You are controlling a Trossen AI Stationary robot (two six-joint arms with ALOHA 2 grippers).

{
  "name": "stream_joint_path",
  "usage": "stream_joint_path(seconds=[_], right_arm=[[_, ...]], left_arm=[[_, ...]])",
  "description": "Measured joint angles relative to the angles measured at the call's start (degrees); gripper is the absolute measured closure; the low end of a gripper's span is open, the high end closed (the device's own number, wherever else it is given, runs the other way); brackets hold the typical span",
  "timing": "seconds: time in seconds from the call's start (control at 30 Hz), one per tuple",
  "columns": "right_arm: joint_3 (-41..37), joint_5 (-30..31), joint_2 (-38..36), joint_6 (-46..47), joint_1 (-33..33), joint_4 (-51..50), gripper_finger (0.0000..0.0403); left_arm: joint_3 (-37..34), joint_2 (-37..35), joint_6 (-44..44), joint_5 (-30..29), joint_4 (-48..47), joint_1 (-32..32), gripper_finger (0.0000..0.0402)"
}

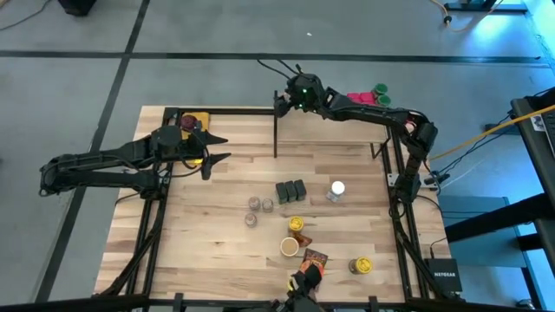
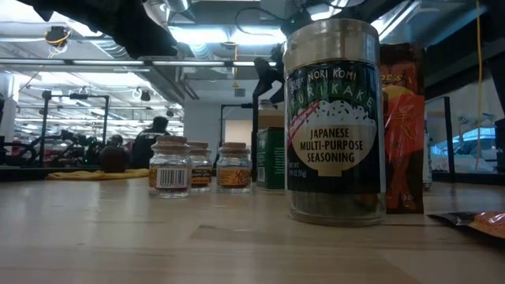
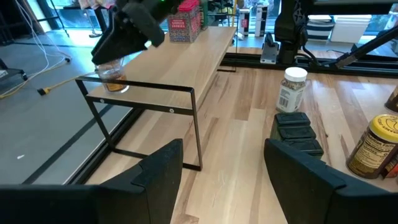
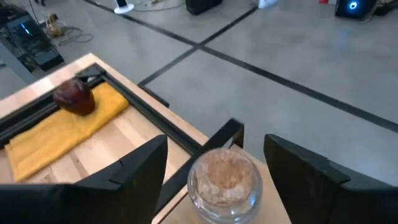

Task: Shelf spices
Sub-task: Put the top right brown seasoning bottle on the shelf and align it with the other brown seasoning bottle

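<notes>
The shelf (image 3: 180, 56) is a pale board on a thin black frame, standing at the table's far edge (image 1: 334, 130). My right gripper (image 4: 216, 140) is open above the shelf's left end (image 1: 284, 102). Its fingers stand on either side of a small glass jar with a tan lid (image 4: 225, 180), with gaps. That jar (image 3: 113, 79) rests upright on its base at the shelf's corner. Red boxes (image 1: 362, 98) and a green-lidded jar (image 1: 380, 89) sit at the shelf's right end. My left gripper (image 1: 217, 149) hovers open over the table's left side (image 3: 224, 149).
Mid-table stand three dark tins (image 1: 290, 189), a white-lidded jar (image 1: 336, 189) and three small jars (image 1: 257, 208). Nearer the front are yellow-lidded jars (image 1: 297, 225) (image 1: 360, 265), a tan-lidded jar (image 1: 289, 247) and a packet (image 1: 314, 258). A dark red round thing lies on a yellow pad (image 1: 189, 121).
</notes>
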Motion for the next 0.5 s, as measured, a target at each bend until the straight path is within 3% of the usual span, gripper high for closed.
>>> stream_joint_path(seconds=[0.5], right_arm=[[0.00,-0.20,-4.09,-0.58,0.38,-1.00,0.0132]], left_arm=[[0.00,0.00,0.00,0.00,0.00,0.00,0.0183]])
